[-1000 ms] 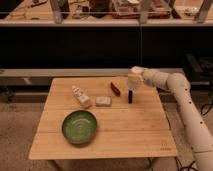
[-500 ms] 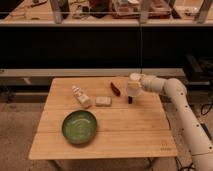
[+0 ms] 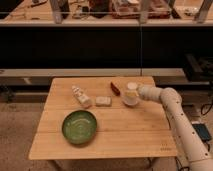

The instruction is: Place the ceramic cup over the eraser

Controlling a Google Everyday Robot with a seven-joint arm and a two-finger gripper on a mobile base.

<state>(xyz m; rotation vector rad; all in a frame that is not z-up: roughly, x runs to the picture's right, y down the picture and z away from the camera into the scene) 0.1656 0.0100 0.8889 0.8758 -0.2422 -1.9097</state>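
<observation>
The ceramic cup (image 3: 130,94) is small and white and sits low over the wooden table (image 3: 125,135), right of centre. My gripper (image 3: 136,93) is at the end of the white arm that reaches in from the right, and it is opening at the cup's right side. The eraser does not show; the cup stands where the black bar lay.
A dark red oblong thing (image 3: 115,88) lies just left of the cup. A pale rectangular block (image 3: 103,101) and a white bottle-like figure (image 3: 81,96) lie further left. A green bowl (image 3: 79,126) sits front left. Dark shelving runs behind the table.
My gripper has carried the cup from the table's far right part forward, left and down. The black eraser, seen earlier beside the cup, is now covered by it.
</observation>
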